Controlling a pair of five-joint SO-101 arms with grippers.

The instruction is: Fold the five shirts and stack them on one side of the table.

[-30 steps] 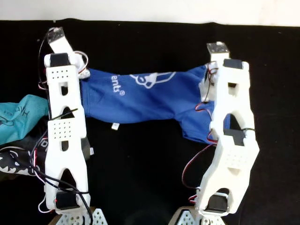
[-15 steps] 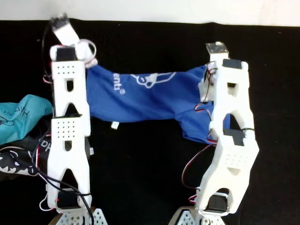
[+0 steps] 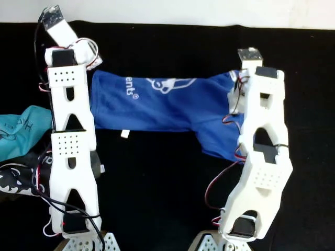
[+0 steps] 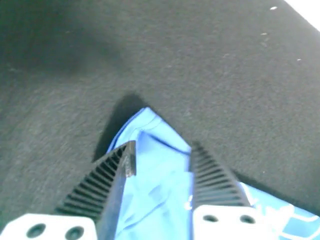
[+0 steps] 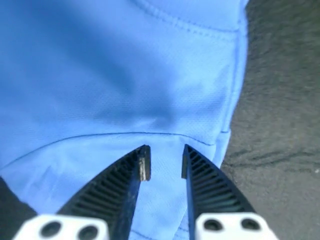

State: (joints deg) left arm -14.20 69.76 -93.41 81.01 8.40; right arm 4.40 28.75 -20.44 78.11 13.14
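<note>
stretching across the black worktop [image 3: 157, 188], the blue shirt [image 3: 167, 107] lies between the two arms, and each arm hides one end of it from above. the left claw [image 4: 162, 152] is open above a corner of that shirt. the right claw [image 5: 164, 161] is slightly parted just over the fabric, with nothing between its tips. a teal shirt [image 3: 21, 130] and a black-and-white garment [image 3: 11, 180] lie bunched beside the left arm, partly hidden by it.

Three shirts: one blue shirt [image 3: 167, 104], one teal shirt [image 3: 21, 130], one black-and-white shirt [image 3: 13, 180]; two arms: left arm [image 3: 70, 141], right arm [image 3: 264, 151].
</note>
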